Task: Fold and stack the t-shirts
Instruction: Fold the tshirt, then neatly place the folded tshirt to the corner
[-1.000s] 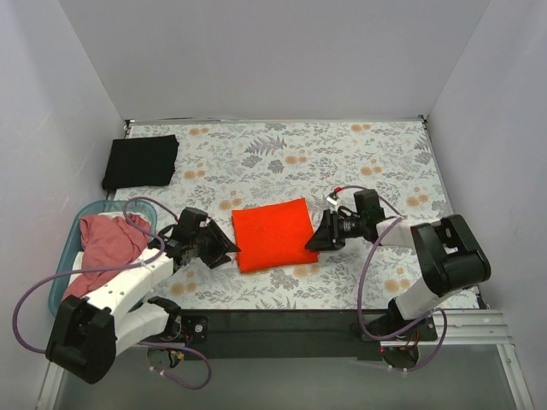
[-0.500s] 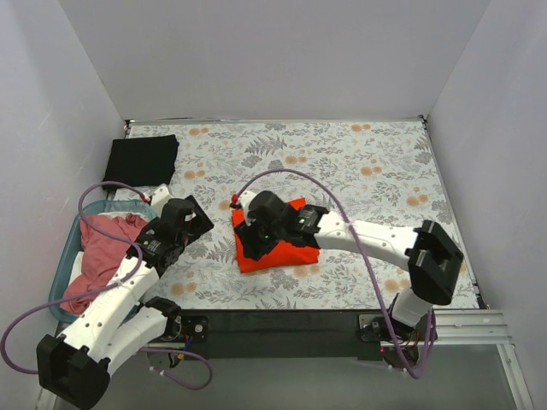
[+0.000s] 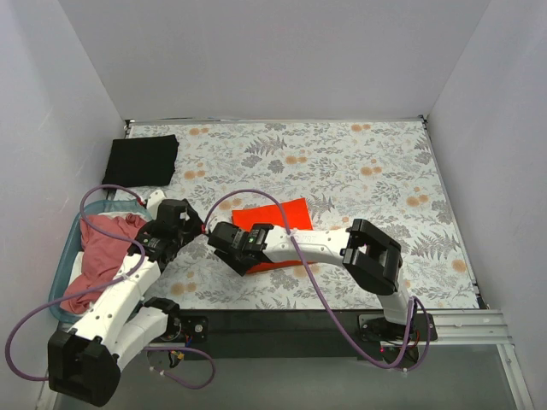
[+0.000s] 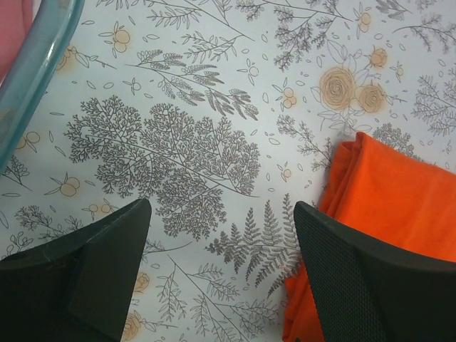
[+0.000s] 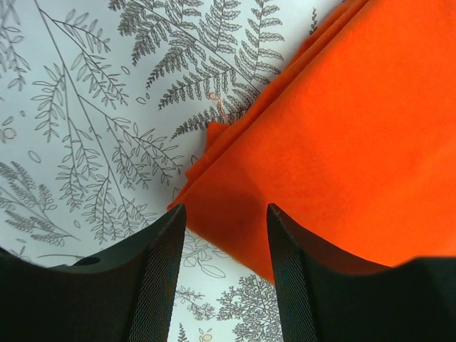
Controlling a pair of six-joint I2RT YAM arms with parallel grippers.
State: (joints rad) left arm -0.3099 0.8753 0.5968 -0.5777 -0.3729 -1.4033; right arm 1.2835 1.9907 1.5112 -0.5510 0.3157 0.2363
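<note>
My left tool (image 4: pixel 221 285) is spread, the orange shirt (image 4: pixel 399 206) by its right finger. My right tool (image 5: pixel 224 274) is spread over a shirt corner. The floral desk (image 3: pixel 376 162) lies beneath, with white walls (image 3: pixel 273 60) around.

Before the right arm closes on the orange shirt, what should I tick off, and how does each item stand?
1. Right gripper open: ok.
2. Orange t-shirt corner lies in the gap between its fingers: ok.
3. Fingers low enough to catch every folded layer: cannot tell.
4. Left gripper open, over bare tablecloth beside the shirt, off the cloth: ok.
5. Black t-shirt folded at the far left corner, nothing lying on it: ok.
</note>
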